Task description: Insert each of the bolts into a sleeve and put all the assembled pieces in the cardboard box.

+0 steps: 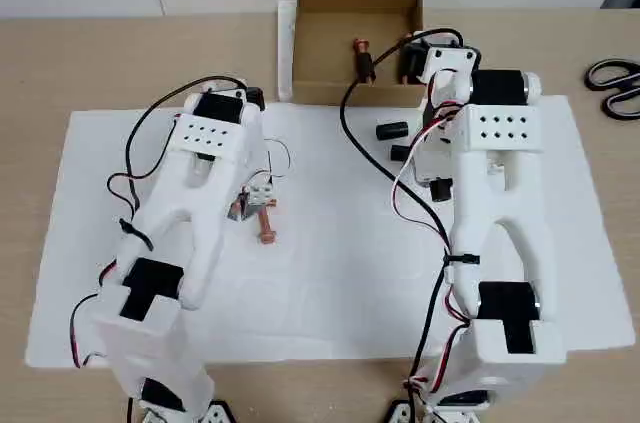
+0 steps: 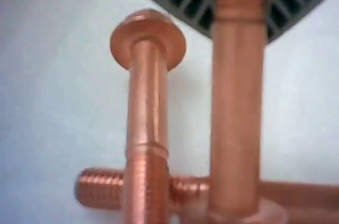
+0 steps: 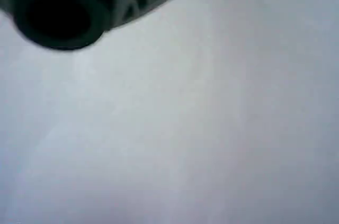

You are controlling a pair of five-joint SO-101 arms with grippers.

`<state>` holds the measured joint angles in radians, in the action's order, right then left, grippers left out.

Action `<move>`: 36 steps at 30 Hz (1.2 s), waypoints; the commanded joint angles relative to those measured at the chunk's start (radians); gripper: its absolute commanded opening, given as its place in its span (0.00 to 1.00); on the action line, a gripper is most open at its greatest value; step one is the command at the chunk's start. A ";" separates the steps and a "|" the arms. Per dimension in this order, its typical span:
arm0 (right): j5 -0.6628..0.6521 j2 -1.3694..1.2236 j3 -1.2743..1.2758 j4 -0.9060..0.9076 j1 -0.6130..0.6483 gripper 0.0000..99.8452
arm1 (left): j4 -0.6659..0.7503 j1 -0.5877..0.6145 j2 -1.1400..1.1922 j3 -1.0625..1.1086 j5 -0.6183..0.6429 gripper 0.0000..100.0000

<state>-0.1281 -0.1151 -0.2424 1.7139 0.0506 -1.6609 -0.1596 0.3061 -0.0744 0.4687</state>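
My left gripper (image 1: pixel 248 205) stands low over the white mat, shut on a copper bolt (image 2: pixel 237 102) by its threaded end, against the ribbed jaw. Two more copper bolts lie just below it: one with its head up (image 2: pixel 147 113) and one crosswise (image 2: pixel 103 187); in the high view they show as a small cluster (image 1: pixel 266 226). My right gripper (image 1: pixel 438 186) is shut on a black sleeve (image 3: pixel 58 17), held just above the mat. Two loose black sleeves (image 1: pixel 392 130) (image 1: pixel 400 153) lie beside the right arm. The cardboard box (image 1: pixel 310 43) at the back holds an assembled piece (image 1: pixel 362 59).
A white mat (image 1: pixel 330 283) covers the middle of the wooden table. Scissors (image 1: pixel 612 83) lie at the far right edge. Red and black cables hang along both arms, one looping past the box's front wall.
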 commanded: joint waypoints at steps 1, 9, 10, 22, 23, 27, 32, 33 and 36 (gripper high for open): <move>0.014 0.061 -0.002 0.010 -0.004 0.00 | -0.006 -0.006 -0.006 -0.028 -0.009 0.01; 0.014 0.061 -0.002 0.010 -0.004 0.00 | -0.005 -0.009 -0.017 -0.048 -0.011 0.01; 0.014 0.061 -0.002 0.010 -0.004 0.00 | -0.006 -0.008 -0.017 -0.056 -0.011 0.01; 0.014 0.061 -0.002 0.010 -0.004 0.00 | -0.087 -0.009 -0.009 -0.196 -0.048 0.01; 0.014 0.061 -0.002 0.010 -0.004 0.00 | -0.091 -0.008 -0.008 -0.191 -0.064 0.01; 0.014 0.059 -0.002 0.010 -0.004 0.00 | -0.091 -0.003 -0.008 -0.163 -0.138 0.01; 0.014 0.056 -0.002 0.010 -0.004 0.00 | -0.091 -0.003 -0.012 -0.163 -0.203 0.01; 0.014 0.058 -0.002 0.010 -0.004 0.00 | -0.091 -0.003 -0.012 -0.163 -0.213 0.01; 0.014 0.058 -0.002 0.010 -0.004 0.00 | -0.086 -0.003 -0.014 -0.163 -0.238 0.01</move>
<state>-0.1281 -0.1151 -0.2424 1.7139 0.0506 -1.7331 -0.1611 0.3076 -0.2309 0.2524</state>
